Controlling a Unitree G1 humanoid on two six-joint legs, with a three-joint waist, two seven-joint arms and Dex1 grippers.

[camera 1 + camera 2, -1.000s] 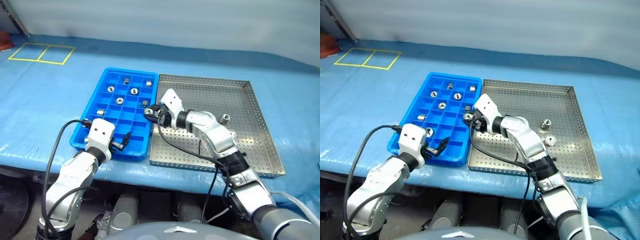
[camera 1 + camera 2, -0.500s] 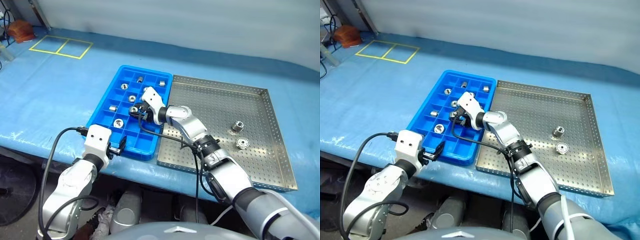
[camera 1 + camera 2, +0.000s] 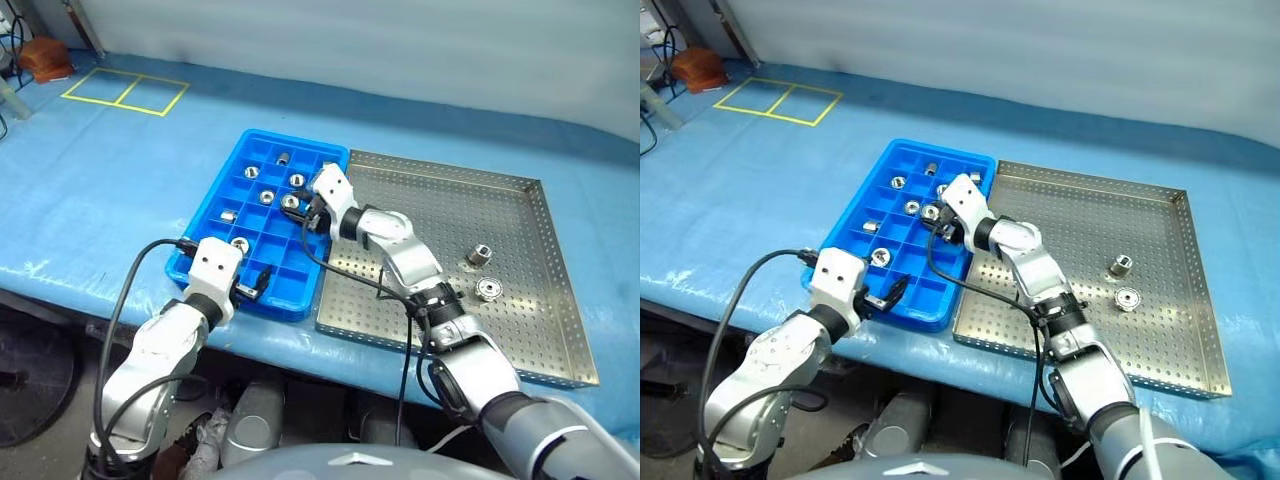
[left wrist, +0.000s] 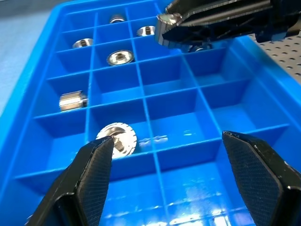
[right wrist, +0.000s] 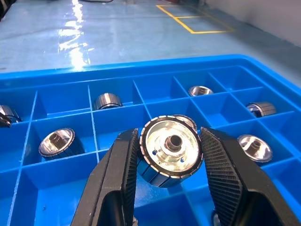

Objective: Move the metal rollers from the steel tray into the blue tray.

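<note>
Right gripper (image 5: 169, 155): pressed onto a roller (image 5: 170, 151), one black finger on each side of its ribbed wall.
Held roller: a short silver cylinder, its flat face with the centre hole turned toward the wrist camera, so its axis runs along the fingers rather than straight down.
Where it hangs: above the blue tray (image 3: 200, 255), over the middle rows on the side next to the steel tray (image 3: 520, 345); not touching the dividers.
The relation that counts: the target compartment lies straight beneath the pinch. My reading is that the move left is a short lowering and a release. Which exact cell is beneath I cannot tell; a neighbouring cell just behind the roller already holds one.
Left gripper (image 4: 174, 179): spread wide and holding nothing, parked low at the near end of the blue tray, looking along its cells.
Nearer arm: the right one, since it already carries the piece; the left is well apart from it.
Rollers already placed: several sit one to a cell in the far and middle rows, some upright, some on their sides, among them a wider flanged one (image 4: 117, 139) near the left fingers.
Rollers left in the steel tray: two (image 3: 479, 254) (image 3: 489, 289), close together toward its right side, well apart from both grippers.
Progress: judged well along, with those two and the carried one outstanding.
</note>
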